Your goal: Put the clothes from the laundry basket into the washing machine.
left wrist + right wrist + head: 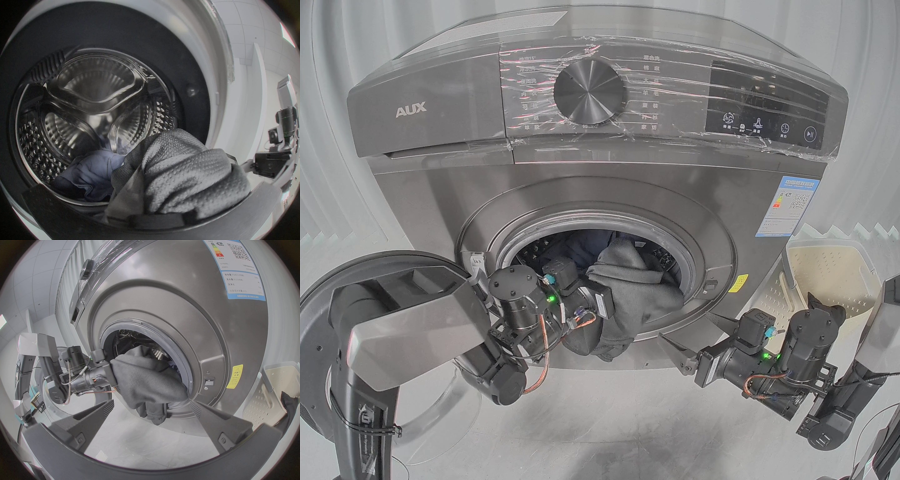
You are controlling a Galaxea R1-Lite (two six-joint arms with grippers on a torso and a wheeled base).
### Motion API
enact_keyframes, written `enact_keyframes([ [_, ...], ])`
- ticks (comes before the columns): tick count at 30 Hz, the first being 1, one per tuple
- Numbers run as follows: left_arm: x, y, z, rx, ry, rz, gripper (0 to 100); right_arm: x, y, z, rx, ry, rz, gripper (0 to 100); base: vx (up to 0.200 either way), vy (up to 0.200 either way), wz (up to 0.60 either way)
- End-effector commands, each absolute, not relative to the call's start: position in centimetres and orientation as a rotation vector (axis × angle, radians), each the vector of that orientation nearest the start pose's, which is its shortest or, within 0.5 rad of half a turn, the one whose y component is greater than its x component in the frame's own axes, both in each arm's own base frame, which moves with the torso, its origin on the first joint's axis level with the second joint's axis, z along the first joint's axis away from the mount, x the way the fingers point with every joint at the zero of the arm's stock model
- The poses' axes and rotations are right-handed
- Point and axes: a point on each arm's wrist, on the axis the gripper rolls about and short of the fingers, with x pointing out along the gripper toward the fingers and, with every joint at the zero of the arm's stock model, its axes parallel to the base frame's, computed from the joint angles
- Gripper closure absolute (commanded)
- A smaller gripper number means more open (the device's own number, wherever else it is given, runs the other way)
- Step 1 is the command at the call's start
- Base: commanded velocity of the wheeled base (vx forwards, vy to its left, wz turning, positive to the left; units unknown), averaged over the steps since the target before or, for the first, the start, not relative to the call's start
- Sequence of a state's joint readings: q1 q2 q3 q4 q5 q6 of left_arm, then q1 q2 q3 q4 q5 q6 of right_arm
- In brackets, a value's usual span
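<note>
The left pincer (105,377) is found at the mouth of the washing machine (650,181), on the left side of the round opening, and is buried in a grey knitted garment (640,281). It is nearly closed, clamped on the cloth that is draped over it. The grey garment is bunched across the lower lip of the opening. Part of it is seen inside the drum (93,103) and part is hung down outside over the front panel. Farther in, a blue garment (90,178) is laid on the drum floor, touching the grey one. The machine's door (375,257) is swung open to the left, behind the left arm.

The right pincer (694,340) is held low and to the right of the opening, near the machine's front and apart from the grey garment. Its jaws are spread wide and nothing is held between them. A cream laundry basket (831,269) is stood on the floor just right of the machine, and a dark cloth (289,405) is seen hanging at its rim.
</note>
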State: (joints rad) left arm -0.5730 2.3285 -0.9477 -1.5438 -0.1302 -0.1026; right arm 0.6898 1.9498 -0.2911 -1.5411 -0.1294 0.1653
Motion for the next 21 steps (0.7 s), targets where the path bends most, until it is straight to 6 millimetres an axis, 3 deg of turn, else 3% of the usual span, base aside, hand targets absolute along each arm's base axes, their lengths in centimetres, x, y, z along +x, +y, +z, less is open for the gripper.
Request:
enact_keyframes([
  [1,37.2,-23.7,5.2,-0.141,-0.121,-0.662,100,21.2,17.2,8.4,0.111,0.162,0.551,0,0.000,0.000,0.00],
  [8,39.0,-23.3,5.1,-0.127,-0.070,-0.627,100,21.2,17.2,8.4,0.111,0.160,0.551,0,0.000,0.000,0.00],
  [15,41.4,-24.2,6.1,-0.130,-0.072,-0.534,100,21.3,17.2,8.4,0.111,0.162,0.551,0,0.000,0.000,0.00],
  [21,43.0,-25.2,4.5,-0.124,-0.048,-0.531,100,21.2,17.4,8.3,0.110,0.163,0.555,0,0.000,0.000,0.00],
])
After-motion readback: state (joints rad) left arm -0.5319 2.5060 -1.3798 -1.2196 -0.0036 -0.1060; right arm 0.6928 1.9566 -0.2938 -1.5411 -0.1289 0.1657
